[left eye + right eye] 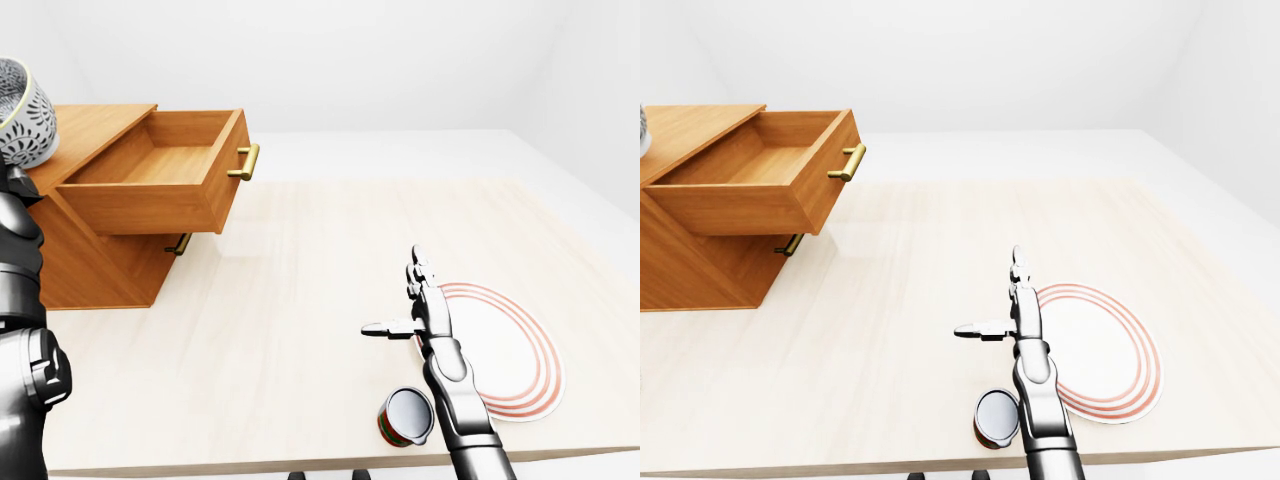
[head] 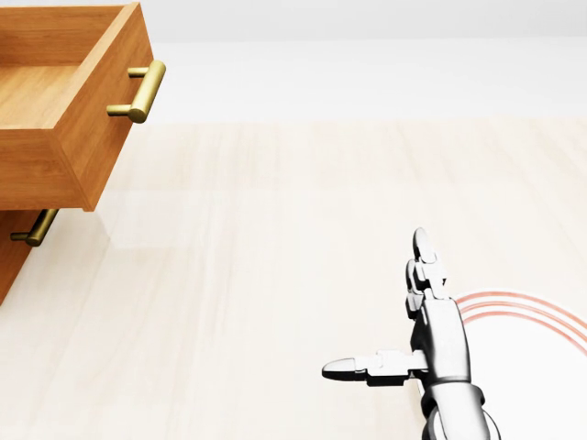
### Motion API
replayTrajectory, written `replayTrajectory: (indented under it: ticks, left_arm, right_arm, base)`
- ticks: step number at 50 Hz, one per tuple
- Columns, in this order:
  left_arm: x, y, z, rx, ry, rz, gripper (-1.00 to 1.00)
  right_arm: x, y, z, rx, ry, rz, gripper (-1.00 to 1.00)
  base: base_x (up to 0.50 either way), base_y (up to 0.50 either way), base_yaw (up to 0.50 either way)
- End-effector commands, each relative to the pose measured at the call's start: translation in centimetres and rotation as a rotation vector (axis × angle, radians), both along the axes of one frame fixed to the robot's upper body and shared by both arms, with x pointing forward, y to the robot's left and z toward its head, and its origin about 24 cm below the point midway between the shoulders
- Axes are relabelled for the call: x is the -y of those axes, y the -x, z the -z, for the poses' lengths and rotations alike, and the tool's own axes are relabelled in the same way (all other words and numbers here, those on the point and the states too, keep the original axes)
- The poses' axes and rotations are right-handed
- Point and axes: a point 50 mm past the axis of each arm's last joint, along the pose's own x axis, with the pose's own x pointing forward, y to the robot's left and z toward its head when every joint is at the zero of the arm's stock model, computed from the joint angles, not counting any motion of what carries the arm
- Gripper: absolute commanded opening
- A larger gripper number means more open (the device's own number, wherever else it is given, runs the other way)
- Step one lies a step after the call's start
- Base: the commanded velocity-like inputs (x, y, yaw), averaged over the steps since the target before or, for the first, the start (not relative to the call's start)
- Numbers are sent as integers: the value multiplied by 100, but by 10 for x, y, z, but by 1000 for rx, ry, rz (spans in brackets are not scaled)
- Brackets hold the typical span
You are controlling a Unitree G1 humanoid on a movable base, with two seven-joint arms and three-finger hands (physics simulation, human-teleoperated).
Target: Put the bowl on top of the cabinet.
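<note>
Left-eye view: your bowl [image 1: 20,112] is high at the left edge, by the left end of the cabinet [image 1: 90,265] top, above your left arm [image 1: 20,300]. The left hand's grip is hidden, so you cannot tell.
Head view: your right hand [image 2: 426,344] is spread and empty, beside the plate [image 2: 541,312].
Right-eye view: the drawer [image 1: 750,190] stands pulled out.

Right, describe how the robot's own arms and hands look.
The right arm is slim, silver-grey metal; its right hand has a thumb and several segmented fingers with dark joints and rounded tips. The left arm is silver-grey too. No cables or markings show.
</note>
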Motion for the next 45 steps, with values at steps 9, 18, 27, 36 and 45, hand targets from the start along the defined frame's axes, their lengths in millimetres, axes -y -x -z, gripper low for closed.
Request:
replayTrajectory:
  ticks: [9, 18, 27, 36, 45]
  left_arm:
    - [-9, 7, 34, -106, 19, -29, 100]
    - [-9, 7, 34, -104, 20, -32, 100]
    - [-9, 7, 34, -106, 17, -31, 100]
    - [-7, 6, 27, -83, 10, -24, 100]
    - [-7, 7, 3, 36, 28, -8, 100]
  right_arm:
    - [-1, -1, 1, -5, 1, -1, 100]
    - [-1, -1, 2, -6, 1, -3, 100]
    - [-2, -2, 3, -7, 2, -5, 100]
    - [-2, -2, 3, -7, 4, -5, 100]
    - [-2, -3, 4, -9, 5, -4, 100]
  base:
    - [0, 0, 0]
    - [0, 0, 0]
    - [0, 0, 0]
    - [0, 0, 0]
    - [0, 0, 0]
